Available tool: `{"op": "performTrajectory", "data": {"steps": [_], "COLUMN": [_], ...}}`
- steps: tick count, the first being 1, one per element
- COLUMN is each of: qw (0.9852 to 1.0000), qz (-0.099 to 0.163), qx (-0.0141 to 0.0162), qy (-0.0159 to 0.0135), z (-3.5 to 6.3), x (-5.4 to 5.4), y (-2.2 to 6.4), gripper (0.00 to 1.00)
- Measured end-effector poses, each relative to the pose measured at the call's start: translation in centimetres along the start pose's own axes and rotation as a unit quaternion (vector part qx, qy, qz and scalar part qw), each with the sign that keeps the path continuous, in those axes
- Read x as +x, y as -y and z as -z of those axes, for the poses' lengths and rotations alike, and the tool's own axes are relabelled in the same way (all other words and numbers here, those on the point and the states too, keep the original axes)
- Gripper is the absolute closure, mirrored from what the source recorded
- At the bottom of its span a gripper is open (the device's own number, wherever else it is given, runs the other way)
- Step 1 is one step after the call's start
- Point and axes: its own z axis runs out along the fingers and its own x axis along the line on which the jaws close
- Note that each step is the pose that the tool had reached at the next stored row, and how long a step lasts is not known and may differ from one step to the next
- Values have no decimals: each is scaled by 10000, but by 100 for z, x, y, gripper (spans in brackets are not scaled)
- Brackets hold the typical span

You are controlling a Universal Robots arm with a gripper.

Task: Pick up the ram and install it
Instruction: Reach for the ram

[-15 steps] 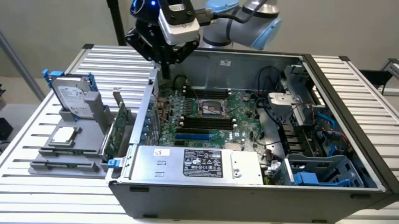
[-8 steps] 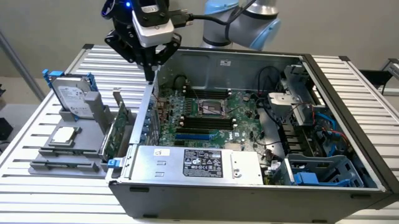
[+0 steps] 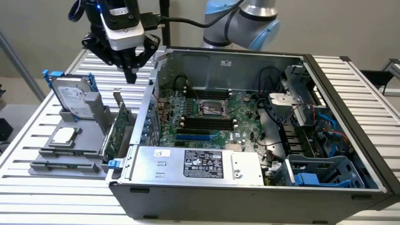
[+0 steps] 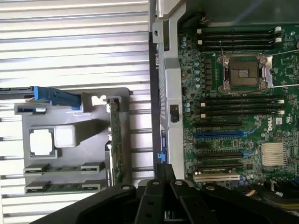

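- Nearest the lens: power supply [image 3: 250, 166] along the near edge of the open PC case [image 3: 250, 204]. Black label [image 3: 203, 165] with white print and marks, too small to read. Small white sticker [image 3: 162, 153] beside it, also unreadable.
- Exterior view's left: grey parts holder [image 3: 93, 131] on the table.
- Hard drive [image 3: 70, 96] stands upright at the holder's far end in a blue bracket [image 3: 53, 75]. White label on its face, text not legible.
- Square silver processor [image 3: 64, 136] lies flat mid-holder.
- ram [image 4: 60, 187]: thin green stick on edge in a narrow slot at the holder's near end, a second like it in the next slot. Untouched, outside the case.
- Green expansion card [image 3: 115, 131] stands on edge on the holder's case side.
- gripper [image 3: 130, 78]: fingers pressed together, nothing between them. It hangs above the holder's far corner, just outside the case wall, well above the sticks.
- Motherboard [image 3: 240, 110] in the case: bare CPU socket [image 3: 211, 108], black memory slots [image 3: 203, 123] vacant. In the wrist view, white print by the slots seems to read DELL.
- Exterior view's right: blue-grey drive cage [image 3: 325, 171].
- Surface: table [image 3: 56, 197] of silver ribbed aluminium slats.
- Room: plain beige wall [image 3: 37, 28] behind.
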Motion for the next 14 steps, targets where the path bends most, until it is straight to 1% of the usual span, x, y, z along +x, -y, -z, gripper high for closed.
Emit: {"op": "performTrajectory", "data": {"steps": [14], "qw": [10000], "qz": [1], "qx": [20], "qy": [1], "z": [-49], "x": [630], "y": [127], "gripper": [89]}}
